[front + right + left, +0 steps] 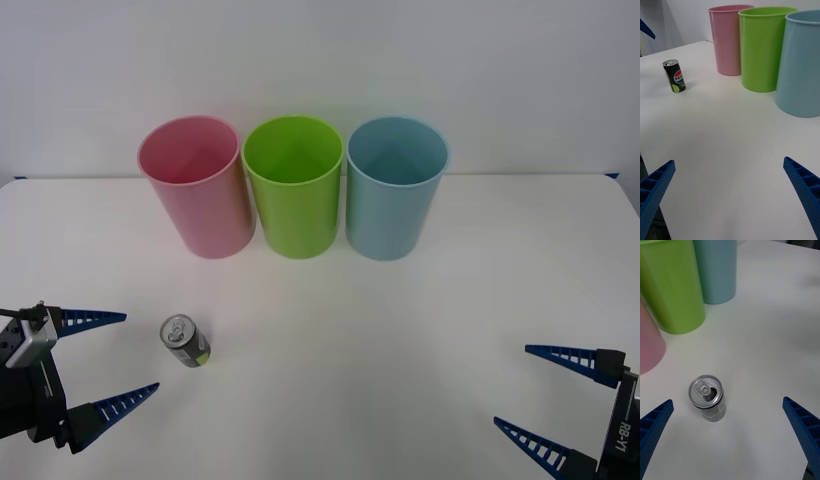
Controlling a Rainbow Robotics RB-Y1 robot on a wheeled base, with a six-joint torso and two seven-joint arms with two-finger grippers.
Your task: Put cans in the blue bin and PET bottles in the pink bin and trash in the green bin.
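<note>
A small black can with a silver top and lime-green marking stands upright on the white table, front left; it also appears as the can and the can. My left gripper is open at the table's left edge, its fingers just left of the can and not touching it. At the back stand the pink bin, the green bin and the blue bin in a row. My right gripper waits open at the front right, holding nothing.
The three bins stand close together, nearly touching, near the table's far edge before a white wall. Bare tabletop spreads between the can and the bins and across the middle and right.
</note>
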